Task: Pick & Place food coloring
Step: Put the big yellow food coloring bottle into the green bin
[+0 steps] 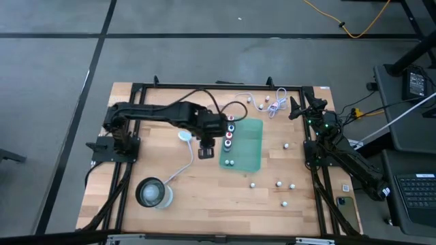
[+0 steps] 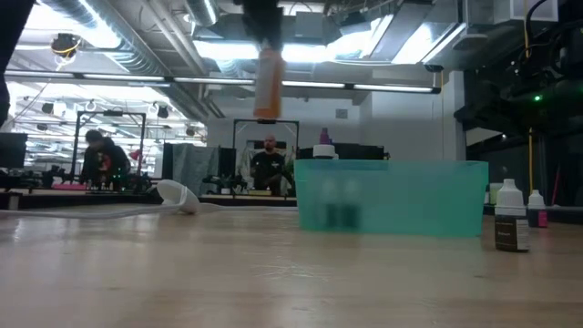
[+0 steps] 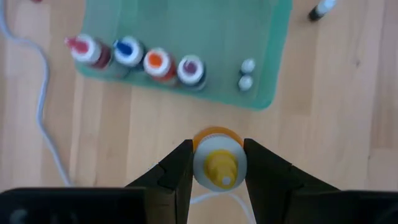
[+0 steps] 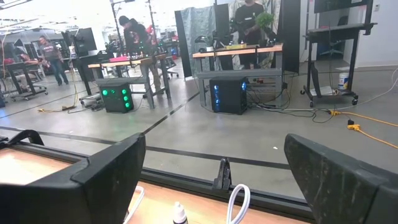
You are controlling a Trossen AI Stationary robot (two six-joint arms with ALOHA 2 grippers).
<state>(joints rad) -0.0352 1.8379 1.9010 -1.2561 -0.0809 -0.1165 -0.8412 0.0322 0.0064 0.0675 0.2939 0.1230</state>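
Pale wood makes the table (image 1: 204, 190), and at its left front stands a glass jar (image 1: 154, 193) with a white cable (image 1: 178, 170) curling up to a pale puck (image 1: 185, 136). Just right of the puck the left gripper (image 3: 217, 163) hangs above the wood, clenched on an orange bottle (image 3: 217, 160) (yellow cap up, seen in the left wrist view); in the low view that bottle (image 2: 267, 82) hangs high over the table, just left of the green tray (image 1: 253, 153). Inside the tray, along its near-left wall, stand a red bottle (image 3: 87, 50), a blue bottle (image 3: 129, 51), an orange-capped bottle (image 3: 158, 63) and a purple bottle (image 3: 190, 68), with two white caps (image 3: 247, 73) farther along. Right of the tray several loose bottles (image 1: 278, 184) dot the wood, well apart from each other. At the far right the right gripper (image 4: 211, 174) waits near the table's back edge, its fingers spread wide and holding nothing. People show in the room beyond.
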